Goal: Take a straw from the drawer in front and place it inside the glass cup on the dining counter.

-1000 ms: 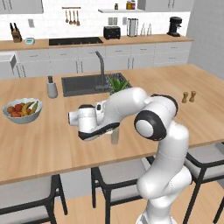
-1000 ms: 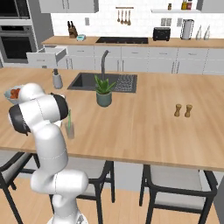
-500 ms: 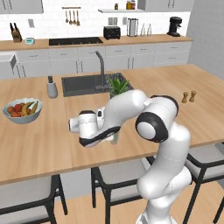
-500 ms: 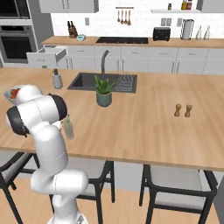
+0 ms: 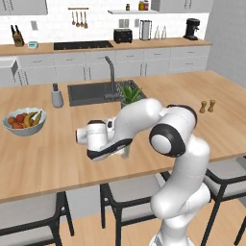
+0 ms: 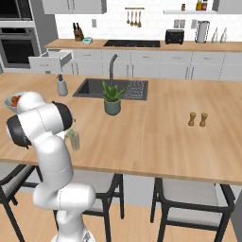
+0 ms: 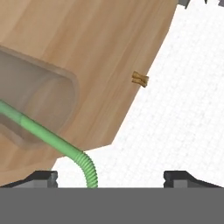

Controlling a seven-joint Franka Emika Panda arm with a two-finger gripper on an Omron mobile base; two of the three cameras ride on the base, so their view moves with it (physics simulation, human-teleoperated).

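The glass cup [image 6: 73, 140] stands near the front edge of the dining counter [image 6: 156, 137], with the light-green straw [image 6: 72, 133] in it. In the hand view the straw [image 7: 48, 138] runs out of the cup [image 7: 39, 100], and its bent end lies loose between my fingertips. My gripper [image 7: 111, 177] is open, its tips wide apart and touching nothing. In the left base view the gripper [image 5: 115, 146] sits just left of the cup [image 5: 126, 152], which the hand partly hides. The drawer [image 6: 49, 59] stands pulled out at the back left.
A fruit bowl [image 5: 24, 122] sits on the counter's left. A grey canister [image 5: 57, 97], the dark sink [image 5: 91, 91] and a potted plant [image 6: 112, 99] are behind the cup. Two small shakers [image 6: 197, 119] stand to the right. Stools [image 6: 194, 208] line the near edge.
The hand came down a little over the cup. Its jaws then went from shut to wide open and let go of the straw, which stays in the cup.
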